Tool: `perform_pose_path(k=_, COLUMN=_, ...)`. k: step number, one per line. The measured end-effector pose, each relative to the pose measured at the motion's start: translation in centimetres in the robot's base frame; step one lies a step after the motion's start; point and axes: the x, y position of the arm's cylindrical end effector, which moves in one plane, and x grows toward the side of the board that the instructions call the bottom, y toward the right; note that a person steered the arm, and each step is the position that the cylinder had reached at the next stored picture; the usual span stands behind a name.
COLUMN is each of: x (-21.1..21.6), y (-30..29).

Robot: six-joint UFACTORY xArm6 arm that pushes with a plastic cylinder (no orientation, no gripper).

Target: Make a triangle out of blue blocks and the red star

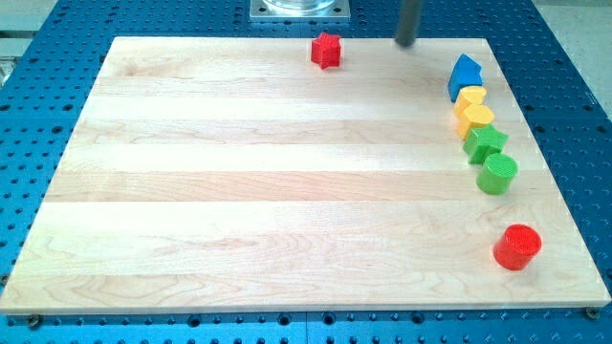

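Note:
The red star (326,50) lies near the board's top edge, slightly right of the middle. Two blue blocks sit at the view's upper right, at the head of a column of blocks. My tip (406,43) is at the board's top edge, between the red star and the blue blocks, touching neither. No third blue block shows.
Below the blue blocks run two yellow blocks (470,97) (475,118), a green star (486,142) and a green cylinder (497,174). A red cylinder (517,247) stands alone at lower right. The wooden board (239,191) lies on a blue perforated table.

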Motion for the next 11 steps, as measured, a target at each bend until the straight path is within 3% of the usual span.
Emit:
perform_pose_path(k=1, x=4.1, y=6.7)
perform_pose_path(k=2, x=6.9, y=8.5)
perform_pose_path(k=4, x=8.4, y=-3.3)
perform_pose_path(k=5, x=6.0, y=-2.5)
perform_pose_path(k=6, x=9.0, y=6.5)
perform_pose_path(k=7, x=10.2, y=6.4)
perform_pose_path(k=8, x=12.0, y=1.2)
perform_pose_path(k=10, x=13.8, y=0.7)
perform_pose_path(k=11, x=14.4, y=-6.3)
